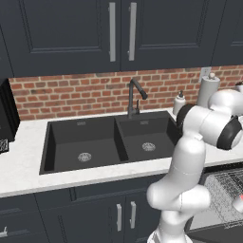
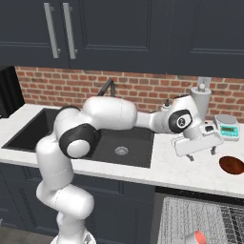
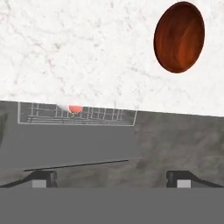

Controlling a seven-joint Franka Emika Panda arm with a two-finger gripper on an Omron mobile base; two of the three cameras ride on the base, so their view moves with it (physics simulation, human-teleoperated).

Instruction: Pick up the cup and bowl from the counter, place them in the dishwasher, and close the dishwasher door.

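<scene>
Sink (image 2: 121,143): black, matte, twin basins, sunk in the bench (image 2: 181,174), which is white, veined, stone-like. Gripper (image 2: 201,153): right of the sink, above the bench, jaws spread wide, holding nothing. Bowl (image 2: 232,165): right of the sink near the bench's front edge; shallow, round, glossy reddish-brown, wood-like; likely light, rigid, slick; best pinched across the rim. Cup (image 2: 196,238): reddish, lying in the dishwasher's (image 2: 200,219) grey wire rack, below the sink's level.
</scene>
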